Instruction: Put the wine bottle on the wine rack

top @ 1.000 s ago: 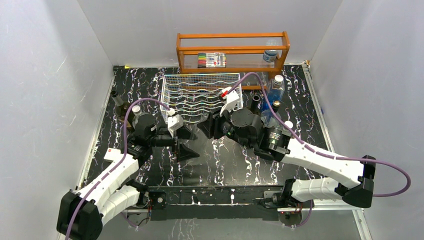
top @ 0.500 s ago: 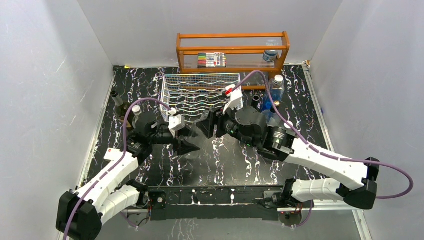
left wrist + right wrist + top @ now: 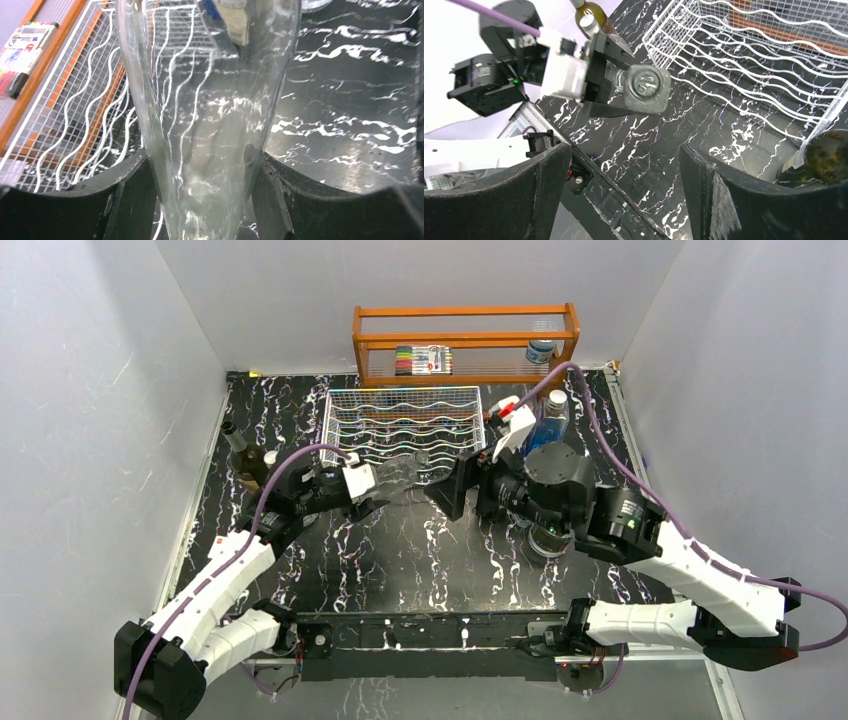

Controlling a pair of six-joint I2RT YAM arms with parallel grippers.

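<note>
A clear glass wine bottle point(image 3: 210, 100) lies level in the air, with my left gripper point(image 3: 200, 192) shut on its body; both black fingers point(image 3: 132, 187) press its sides. In the right wrist view its round base point(image 3: 646, 87) faces the camera, sticking out of the left gripper point(image 3: 599, 60). From above, the bottle point(image 3: 400, 486) hangs just in front of the white wire wine rack point(image 3: 400, 420), which also shows in the wrist views point(image 3: 75, 110) point(image 3: 774, 65). My right gripper point(image 3: 455, 490) point(image 3: 621, 160) stands open and holds nothing, a short way right of the bottle.
An orange wooden shelf point(image 3: 465, 340) with a marker pack point(image 3: 422, 360) and a small jar point(image 3: 540, 350) stands behind the rack. Dark bottles point(image 3: 240, 450) stand at the left edge. A blue bottle point(image 3: 550, 420) and a green one point(image 3: 824, 160) stand beside my right arm.
My left gripper closed on the bottle and lifted it toward the rack. My right gripper opened, let go and drew back to the right.
</note>
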